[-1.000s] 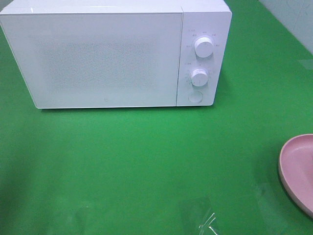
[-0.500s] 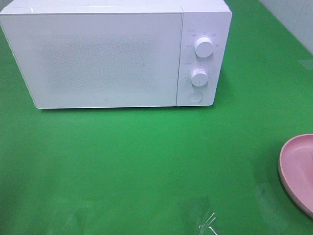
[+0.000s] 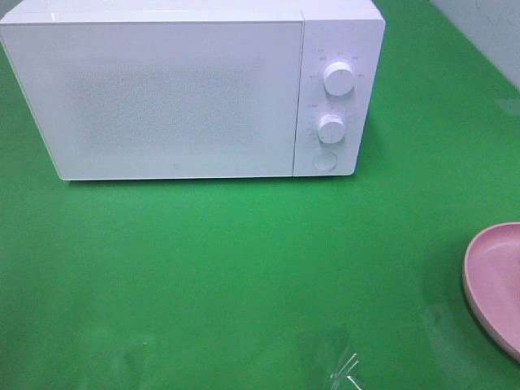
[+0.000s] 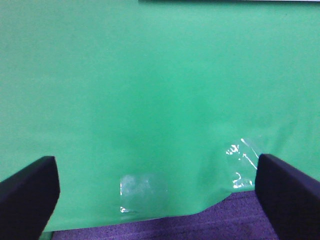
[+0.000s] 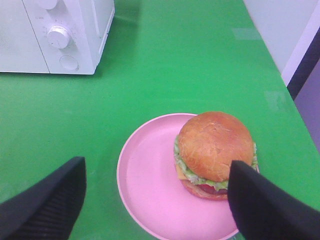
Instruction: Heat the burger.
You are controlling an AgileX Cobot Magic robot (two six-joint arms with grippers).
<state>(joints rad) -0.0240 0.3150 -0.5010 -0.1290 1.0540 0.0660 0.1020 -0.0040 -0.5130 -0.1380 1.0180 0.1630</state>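
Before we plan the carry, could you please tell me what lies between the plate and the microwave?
Nothing: in the right wrist view only bare green cloth runs from the pink plate, which holds the burger, to the closed microwave.

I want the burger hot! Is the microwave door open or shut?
Shut. The microwave door sits flat against its front, and the burger is on the plate.

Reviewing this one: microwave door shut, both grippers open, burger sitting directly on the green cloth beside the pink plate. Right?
Not quite. The burger sits on the pink plate, not on the cloth, as the right wrist view shows. The microwave door is shut and both grippers are open.
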